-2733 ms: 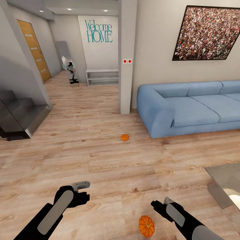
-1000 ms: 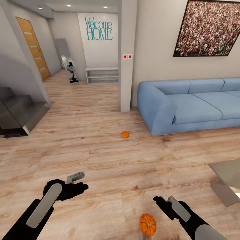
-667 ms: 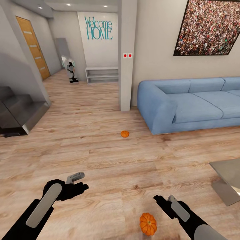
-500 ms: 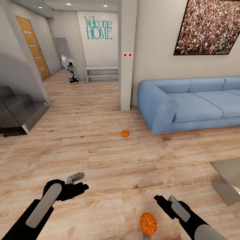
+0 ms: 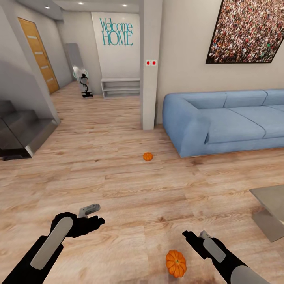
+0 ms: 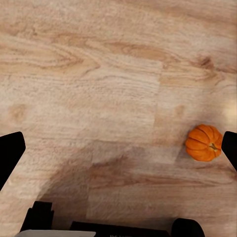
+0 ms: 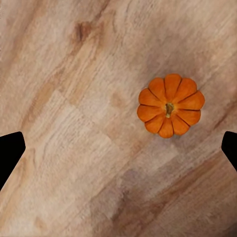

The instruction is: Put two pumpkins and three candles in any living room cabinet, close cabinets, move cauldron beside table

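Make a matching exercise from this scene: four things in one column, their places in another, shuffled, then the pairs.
Things:
1. near pumpkin
2. far pumpkin
3. sofa
4. picture

Places:
A. on the wall above the sofa
B. on the floor by the right gripper
C. against the wall, right of the pillar
D. on the floor in front of the pillar

Pairs: 1-B, 2-D, 3-C, 4-A

Place: a home's living room, opening into a far hallway.
Seating: a blue sofa [image 5: 225, 118] is standing at the right wall.
Wall: a framed crowd picture [image 5: 246, 31] is hanging above it; "Welcome HOME" lettering [image 5: 116, 32] is showing far off.
Floor: pale wood planks [image 5: 118, 185] are running throughout.
Left: a staircase [image 5: 19, 130] and a wooden door [image 5: 39, 55].
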